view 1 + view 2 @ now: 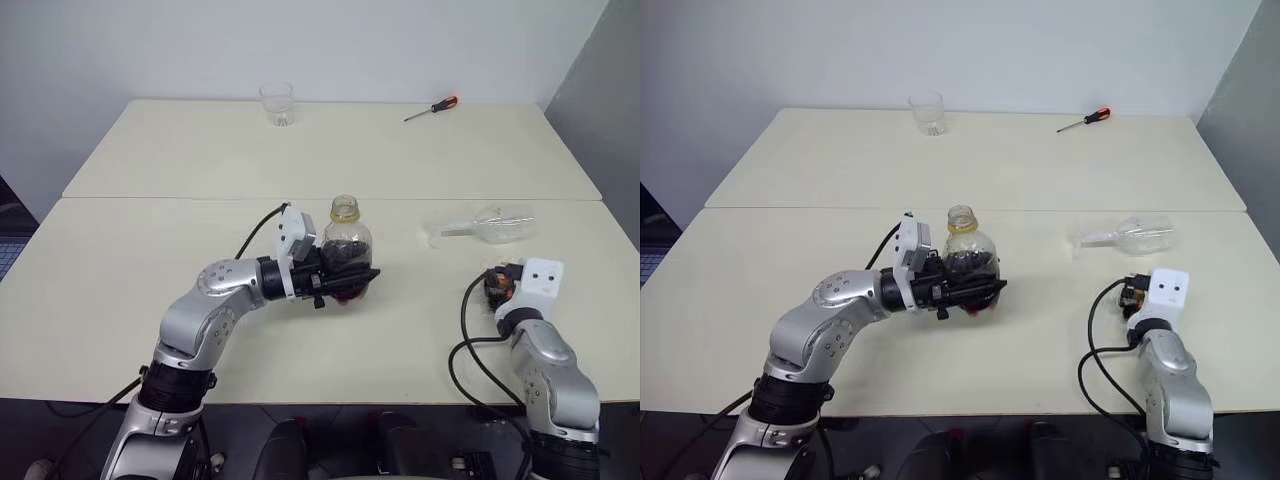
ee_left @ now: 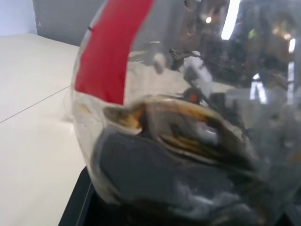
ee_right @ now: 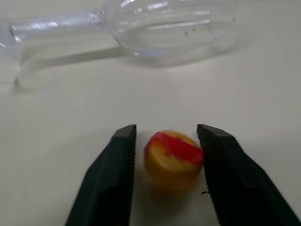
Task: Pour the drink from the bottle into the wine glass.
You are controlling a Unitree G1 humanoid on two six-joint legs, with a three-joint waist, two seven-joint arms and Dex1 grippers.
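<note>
Left gripper (image 1: pixel 352 277) clamps uncapped bottle (image 1: pixel 346 243) upright at its belly | right gripper (image 3: pixel 164 155) spread, cap (image 3: pixel 173 155) between fingers | wine glass (image 1: pixel 487 225) lies toppled beyond them: light, fragile, slippery; grasp the stem.

Silver-grey jointed arms with black elbow bands, white wrist housings, looping black cables and black-fingered pincers.

The left arm bends across the front, its left pincer (image 1: pixel 345 272) pointing level toward the robot's right, black fingers clamped tight. The right arm lies low, its right pincer (image 3: pixel 165 157) pointing forward with fingers (image 3: pixel 115 162) spread apart.
</note>
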